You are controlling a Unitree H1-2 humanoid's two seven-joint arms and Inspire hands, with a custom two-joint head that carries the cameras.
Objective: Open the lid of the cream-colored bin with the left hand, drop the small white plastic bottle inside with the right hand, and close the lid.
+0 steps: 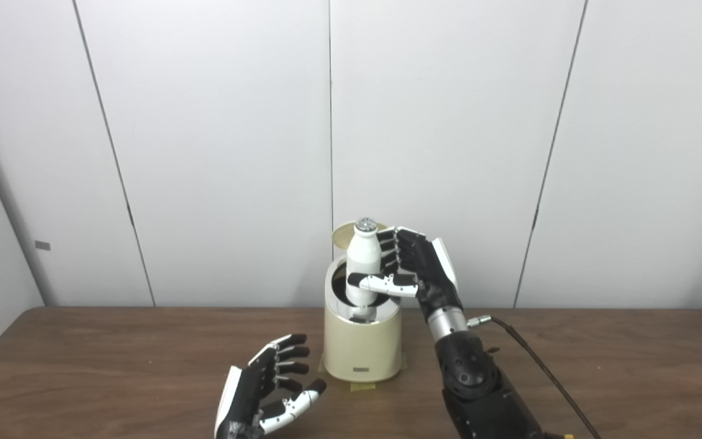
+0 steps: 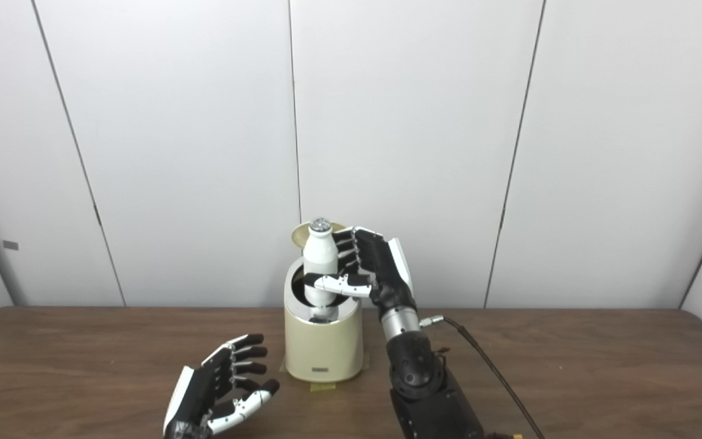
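Observation:
The cream-colored bin (image 1: 363, 347) stands on the table with its lid (image 1: 347, 233) tipped up at the back, so the mouth is open. My right hand (image 1: 409, 265) is shut on the small white plastic bottle (image 1: 363, 259) and holds it upright in the mouth, the bottle's bottom below the rim. The bottle's silver cap points up. My left hand (image 1: 269, 387) is open and empty, low at the bin's front left, apart from it. The same scene shows in the right eye view, with the bottle (image 2: 320, 259) partly in the bin (image 2: 323, 344).
The brown wooden table (image 1: 113, 366) runs the width of the view. A black cable (image 1: 540, 366) trails from my right wrist to the bottom right. White wall panels stand behind the table. A patch of tape (image 1: 362, 385) lies under the bin's front.

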